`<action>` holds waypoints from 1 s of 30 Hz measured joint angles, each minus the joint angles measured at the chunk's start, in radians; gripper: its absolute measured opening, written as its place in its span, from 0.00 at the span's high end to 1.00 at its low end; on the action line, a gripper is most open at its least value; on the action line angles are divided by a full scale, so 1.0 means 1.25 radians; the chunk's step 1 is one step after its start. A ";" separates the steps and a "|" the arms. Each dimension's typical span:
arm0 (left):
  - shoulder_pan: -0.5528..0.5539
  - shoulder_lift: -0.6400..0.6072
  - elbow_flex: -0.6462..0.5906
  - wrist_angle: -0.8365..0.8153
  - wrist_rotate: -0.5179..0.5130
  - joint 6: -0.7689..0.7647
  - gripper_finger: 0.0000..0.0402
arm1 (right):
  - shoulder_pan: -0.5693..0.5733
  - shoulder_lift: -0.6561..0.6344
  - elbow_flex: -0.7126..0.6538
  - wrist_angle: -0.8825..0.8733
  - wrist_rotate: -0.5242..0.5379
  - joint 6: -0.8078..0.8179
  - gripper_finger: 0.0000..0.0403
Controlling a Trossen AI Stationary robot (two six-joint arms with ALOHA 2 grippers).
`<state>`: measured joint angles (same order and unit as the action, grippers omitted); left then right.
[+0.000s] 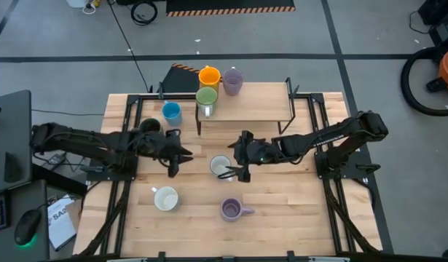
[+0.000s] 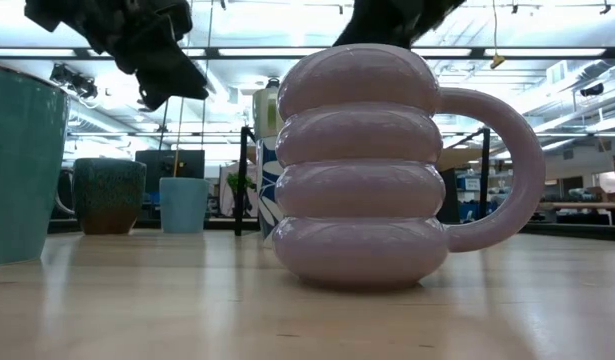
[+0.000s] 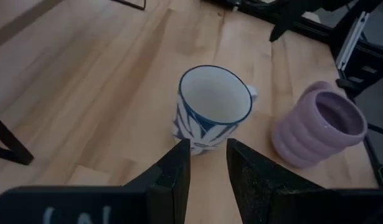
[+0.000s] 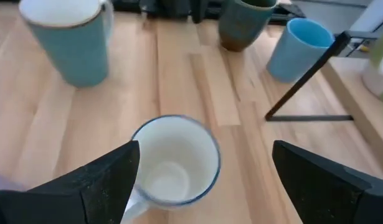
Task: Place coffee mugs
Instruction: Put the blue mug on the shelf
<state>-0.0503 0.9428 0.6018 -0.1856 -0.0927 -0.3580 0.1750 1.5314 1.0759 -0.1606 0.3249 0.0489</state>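
Two grippers flanked the blue-patterned white mug (image 1: 221, 165).
The right gripper (image 1: 243, 169) stood spread wide beside it; the left gripper (image 1: 174, 161) was narrowly parted, empty, just short of it.

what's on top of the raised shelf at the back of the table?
Three mugs sit on the shelf, at its left end: the orange mug, the pale purple mug and the green mug. The rest of its top is bare wood. Whatever lies beneath it is covered.
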 joint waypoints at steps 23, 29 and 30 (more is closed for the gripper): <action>-0.166 0.000 0.000 -0.012 -0.148 -0.103 0.73 | 0.043 0.121 0.168 -0.311 -0.080 -0.335 0.07; -0.164 0.000 0.000 0.000 -0.169 -0.111 0.73 | 0.037 0.122 0.172 -0.321 -0.082 -0.393 0.11; -0.164 0.000 0.000 0.003 -0.176 -0.119 0.73 | 0.035 0.122 0.172 -0.321 -0.087 -0.397 0.12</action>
<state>-0.2554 0.9432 0.6022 -0.1818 -0.3127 -0.5068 0.2187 1.6836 1.2911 -0.5613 0.2159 -0.4469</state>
